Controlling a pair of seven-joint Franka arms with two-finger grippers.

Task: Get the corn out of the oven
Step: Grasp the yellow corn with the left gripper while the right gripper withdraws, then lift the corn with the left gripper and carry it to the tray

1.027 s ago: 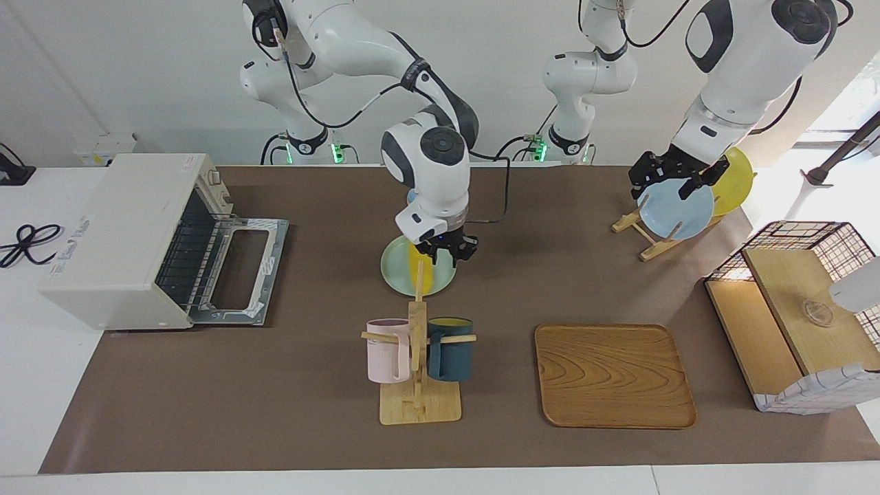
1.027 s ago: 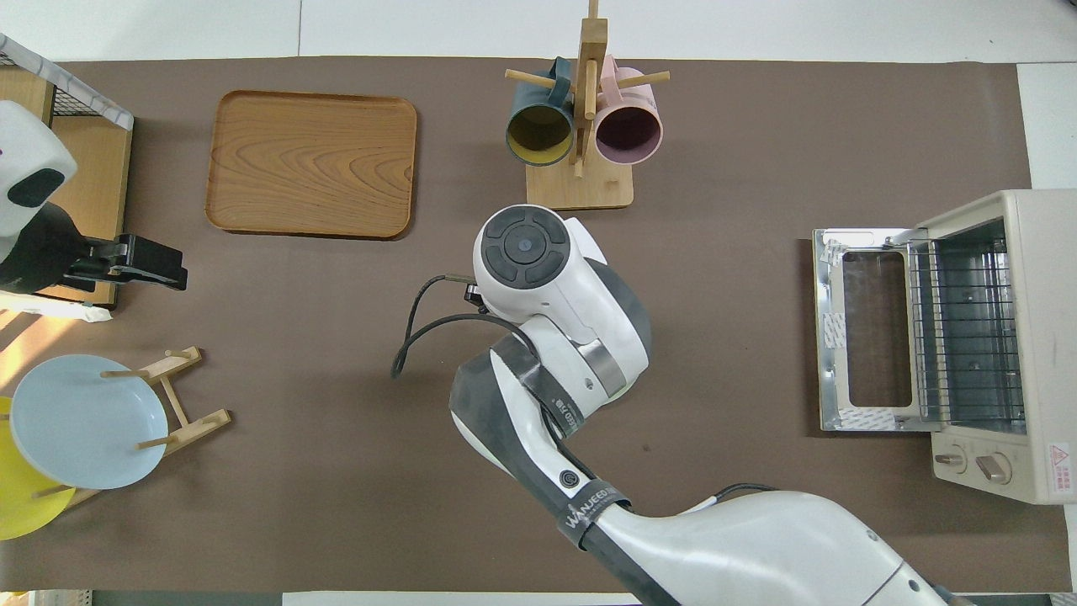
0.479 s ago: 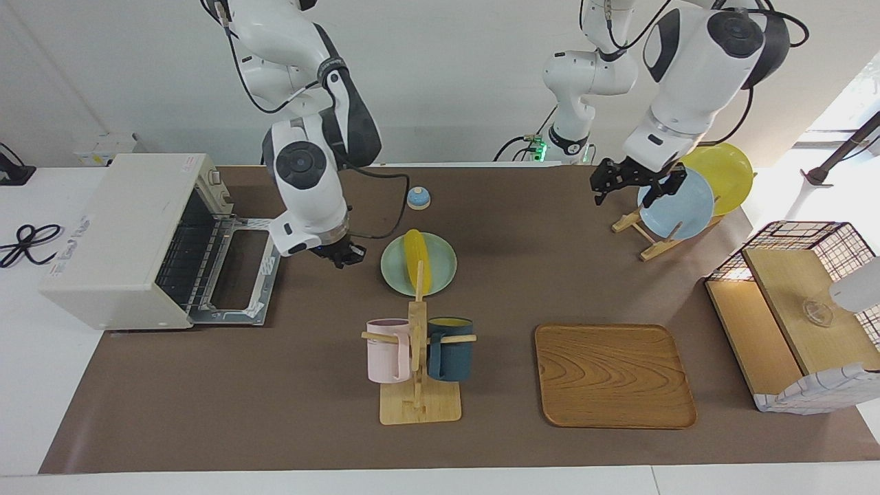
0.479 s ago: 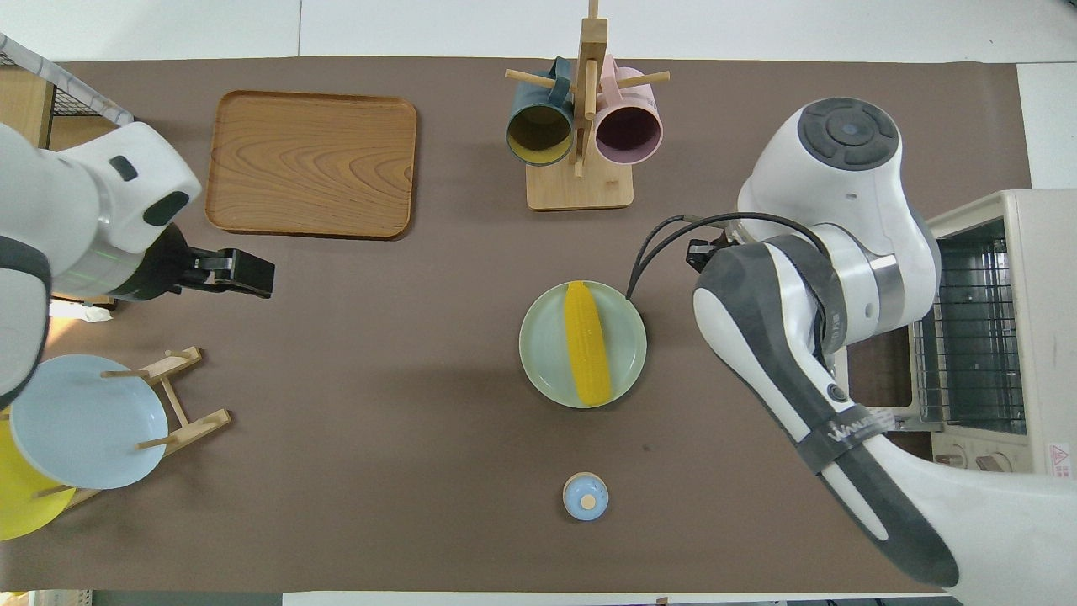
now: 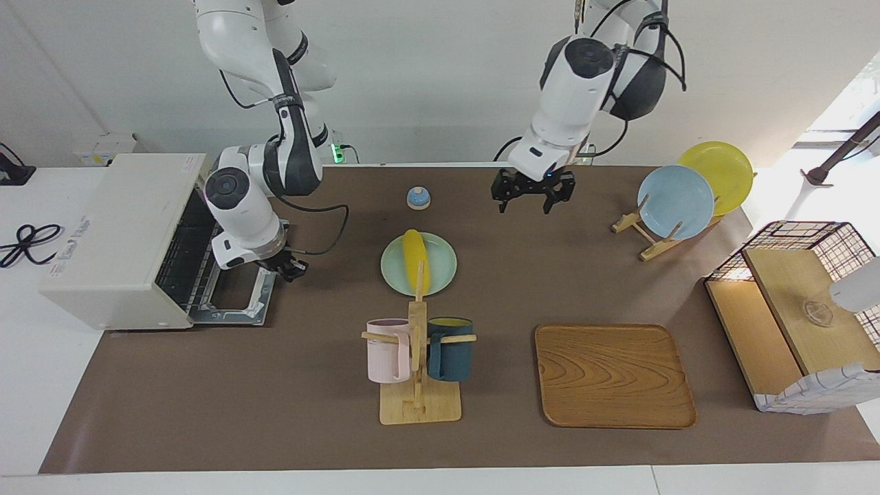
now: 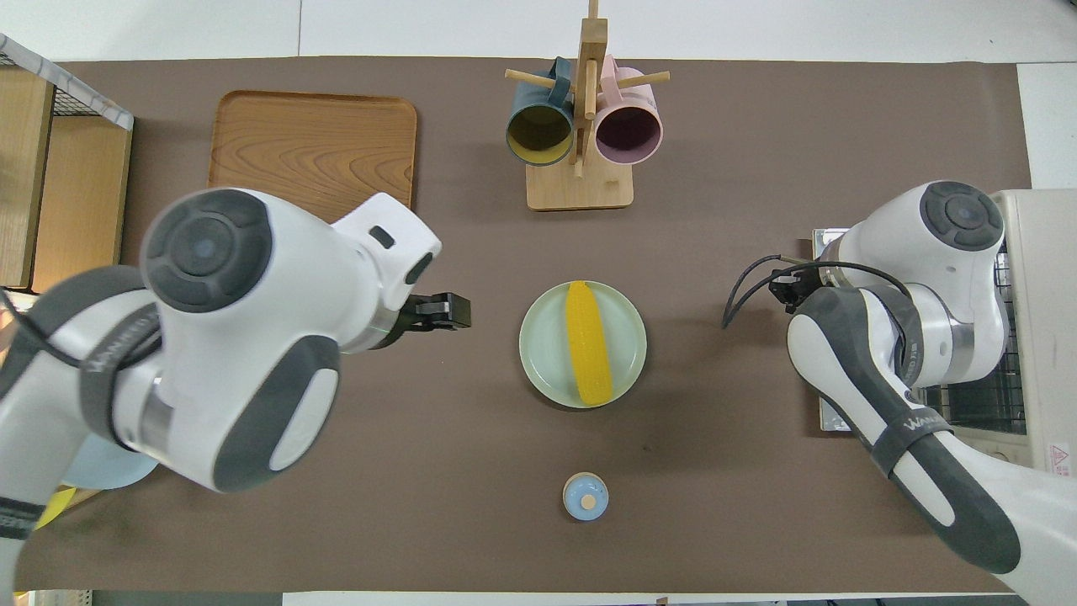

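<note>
Nearest the robots, we see the left claw (image 5: 531, 193) raised over bare counter (image 5: 275, 385), fingers spread and empty. Farther out, the corn (image 5: 416, 260) lies on the pale green plate (image 5: 395, 269), well apart from the oven (image 5: 130, 237), so the task looks done. Our right claw (image 5: 289, 267) hangs just over the dropped oven door (image 5: 242, 275) (we cannot tell how its fingers stand). The risks we judge: that claw catching the door edge, or the left arm sweeping low and knocking the corn off its plate toward the mug rack (image 5: 418, 368).
</note>
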